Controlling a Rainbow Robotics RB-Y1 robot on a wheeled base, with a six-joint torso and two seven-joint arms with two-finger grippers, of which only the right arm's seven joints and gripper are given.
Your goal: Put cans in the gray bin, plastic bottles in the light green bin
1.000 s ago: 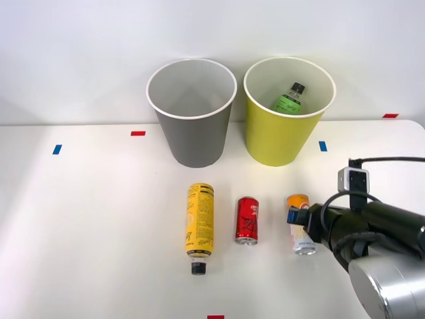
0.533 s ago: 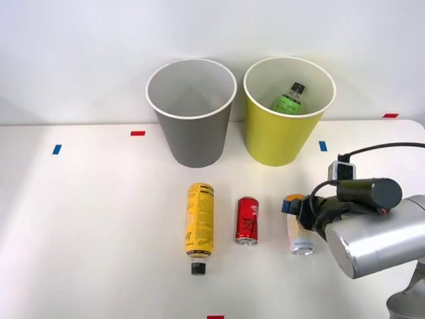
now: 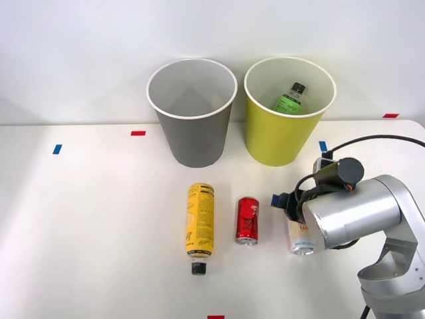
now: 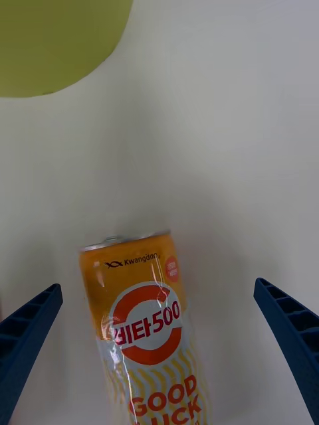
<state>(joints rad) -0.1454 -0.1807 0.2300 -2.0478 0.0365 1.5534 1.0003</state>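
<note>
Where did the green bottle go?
In the front view, the green bottle is inside the light green bin, the right-hand one at the back of the table, beside the gray bin.

The orange-topped can [image 4: 147, 329] reads "Kwangdong", "500" after Korean characters, and "GOOD LUCK" below.

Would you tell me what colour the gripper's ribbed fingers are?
Blue, best seen in the right wrist view, where the fingers flank the orange-topped can.
</note>
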